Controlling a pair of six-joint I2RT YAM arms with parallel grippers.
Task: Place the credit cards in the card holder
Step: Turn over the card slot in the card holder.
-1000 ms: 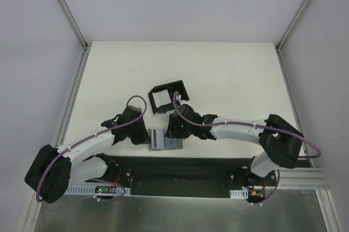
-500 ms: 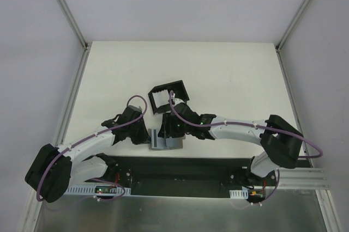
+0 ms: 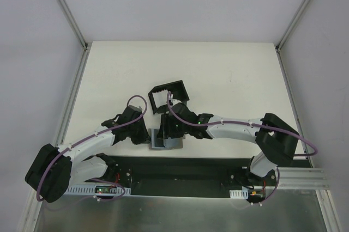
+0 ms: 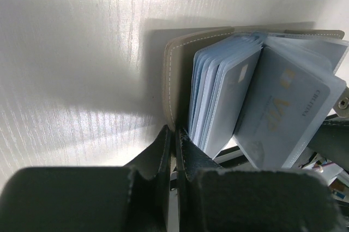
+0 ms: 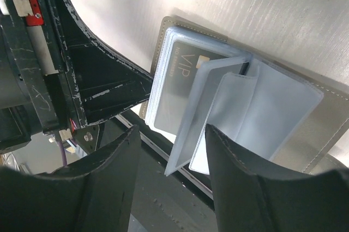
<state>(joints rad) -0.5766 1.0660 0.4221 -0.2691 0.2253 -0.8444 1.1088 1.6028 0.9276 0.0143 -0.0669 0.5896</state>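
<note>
Your right gripper [image 5: 173, 134] has slid left over the grey wallet [image 3: 163, 142], jaws parted wider, gripping nothing; your left gripper [image 4: 174, 134] clamps the wallet's cover; the credit cards [image 5: 180, 79] sit sleeved, none extracted; a black open box stands mid-frame, just above.

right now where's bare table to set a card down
Bare table runs from the black open box to the far edge, plus the left and right sides. Crowded at the near middle: left gripper and right gripper at the grey wallet.
</note>
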